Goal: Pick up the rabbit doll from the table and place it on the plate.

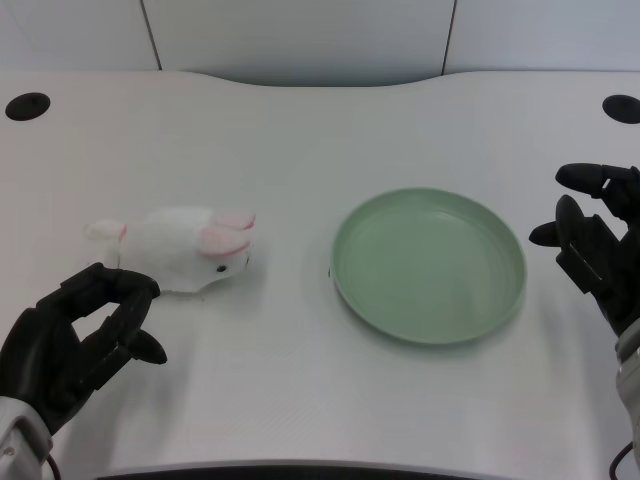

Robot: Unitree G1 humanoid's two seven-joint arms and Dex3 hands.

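My left hand (75,335) sits at the near-left table edge, fingers loosely curled and nearly closed, holding nothing. The white rabbit doll (185,248) lies on its side just beyond my fingertips, pink ears pointing toward the green plate (428,265). Only bare white table (290,150) between doll and plate, two dark holes (27,105) at the far corners.

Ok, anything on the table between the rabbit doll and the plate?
Nothing: the head view shows only bare white table between the rabbit doll and the green plate.
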